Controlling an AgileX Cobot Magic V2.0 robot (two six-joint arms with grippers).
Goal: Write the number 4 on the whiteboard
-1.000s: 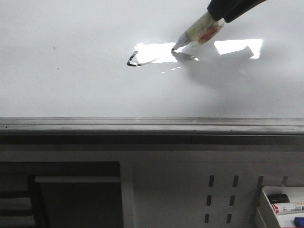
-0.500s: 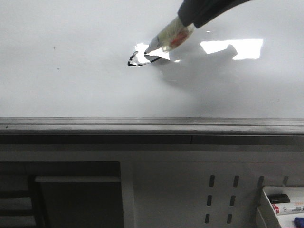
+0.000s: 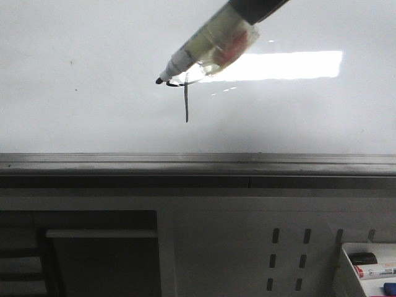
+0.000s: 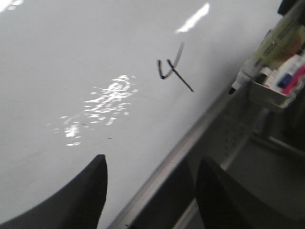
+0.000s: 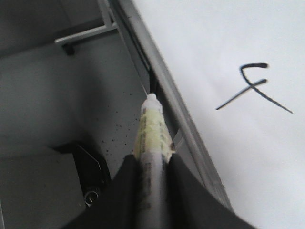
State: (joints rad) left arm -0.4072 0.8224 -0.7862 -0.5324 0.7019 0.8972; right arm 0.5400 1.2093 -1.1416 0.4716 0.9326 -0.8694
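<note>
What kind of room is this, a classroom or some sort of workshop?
Probably a lab or workshop bench, not a classroom. A large whiteboard lies flat with a hand-drawn 4 on it, the right gripper holds a marker, and a perforated panel carries a bin of spare markers.

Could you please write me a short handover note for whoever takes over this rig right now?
Right gripper: shut on the marker, tip lifted off the whiteboard.
Left gripper: open, empty, hovering over the board.
Number 4: drawn in black near the middle of the board, angular loop plus long stem.
Done: the figure looks complete.
Left: probably only pulling the marker away and putting it down.
</note>
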